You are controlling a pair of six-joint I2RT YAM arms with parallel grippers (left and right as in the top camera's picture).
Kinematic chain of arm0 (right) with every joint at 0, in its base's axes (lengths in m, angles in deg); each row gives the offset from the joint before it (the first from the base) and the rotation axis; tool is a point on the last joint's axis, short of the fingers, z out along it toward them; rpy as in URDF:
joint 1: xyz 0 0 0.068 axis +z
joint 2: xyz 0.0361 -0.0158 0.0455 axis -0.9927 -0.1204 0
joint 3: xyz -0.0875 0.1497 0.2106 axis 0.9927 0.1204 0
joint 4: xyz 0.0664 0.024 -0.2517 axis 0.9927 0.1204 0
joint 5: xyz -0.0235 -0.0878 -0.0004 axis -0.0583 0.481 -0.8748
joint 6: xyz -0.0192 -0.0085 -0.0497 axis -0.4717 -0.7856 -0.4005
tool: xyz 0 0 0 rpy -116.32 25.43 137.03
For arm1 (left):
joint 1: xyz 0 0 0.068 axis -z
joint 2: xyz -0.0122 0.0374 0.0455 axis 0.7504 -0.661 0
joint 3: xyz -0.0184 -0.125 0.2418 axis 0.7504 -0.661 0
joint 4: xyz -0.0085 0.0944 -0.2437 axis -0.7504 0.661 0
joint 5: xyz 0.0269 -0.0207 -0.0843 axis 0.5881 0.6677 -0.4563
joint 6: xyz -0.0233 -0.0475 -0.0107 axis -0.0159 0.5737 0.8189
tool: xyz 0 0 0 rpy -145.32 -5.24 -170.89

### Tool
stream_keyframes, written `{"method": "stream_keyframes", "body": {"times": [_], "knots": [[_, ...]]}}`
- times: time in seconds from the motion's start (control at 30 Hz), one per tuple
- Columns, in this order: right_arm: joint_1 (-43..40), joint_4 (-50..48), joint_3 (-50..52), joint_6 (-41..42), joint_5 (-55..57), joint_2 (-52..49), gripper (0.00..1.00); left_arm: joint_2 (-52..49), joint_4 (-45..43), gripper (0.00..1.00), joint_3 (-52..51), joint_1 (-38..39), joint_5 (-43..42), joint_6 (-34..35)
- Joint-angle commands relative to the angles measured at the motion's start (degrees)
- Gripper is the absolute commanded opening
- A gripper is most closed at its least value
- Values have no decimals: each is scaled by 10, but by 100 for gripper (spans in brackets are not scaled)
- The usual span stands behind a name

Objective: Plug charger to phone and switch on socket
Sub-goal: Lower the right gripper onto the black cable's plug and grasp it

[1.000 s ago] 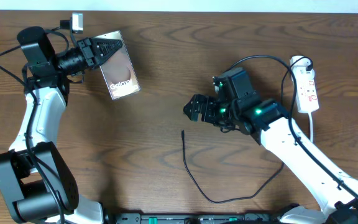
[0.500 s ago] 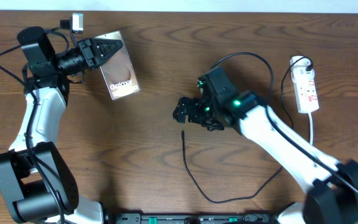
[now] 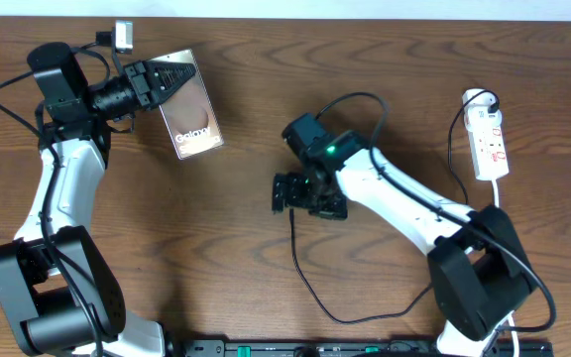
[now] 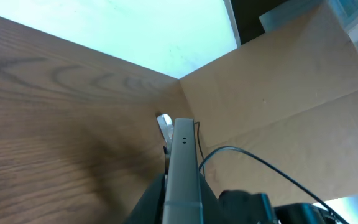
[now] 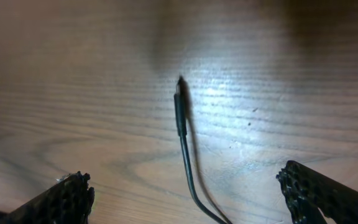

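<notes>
The right gripper (image 5: pixel 188 196) stands wide open and holds nothing. Only its dark fingertips (image 5: pixel 64 199) show, at the lower corners of the wrist view, and the charger (image 5: pixel 179 112) lies on the table (image 3: pixel 266 59) between and just ahead of them, its plug tip blurred and its cable's far end lost under the arm from overhead. The left gripper (image 3: pixel 167 83) is clamped on the upper edge of the phone (image 3: pixel 198 119), which its wrist camera sees only edge-on, and the phone is held clear of the wood. The socket (image 3: pixel 490 139) lies well apart at the far right, its cord partly hidden behind the right arm.
</notes>
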Motion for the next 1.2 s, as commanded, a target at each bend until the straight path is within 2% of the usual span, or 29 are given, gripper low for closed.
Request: {"method": "stream_keyframes", "body": {"times": [0.0, 0.23, 0.37, 0.6, 0.83, 0.97, 1.17], "knots": [[19, 2, -11, 2, 23, -11, 93, 15, -5, 7, 12, -1, -16, -4], [45, 5, -11, 15, 90, -24, 84, 15, -4, 8, 12, -1, -16, -4], [48, 4, -11, 24, 97, -39, 73, 15, -4, 8, 12, -1, -16, -4], [50, -7, -11, 23, 99, -94, 63, 15, -4, 8, 12, -1, -16, -4], [50, -10, -11, 23, 94, -103, 61, 15, -4, 8, 12, -1, -16, -4], [50, -10, -11, 23, 94, -103, 56, 15, -4, 7, 12, -1, -16, -4], [50, -11, -11, 23, 94, -103, 43, 15, -5, 7, 12, -1, -16, -4]]}}
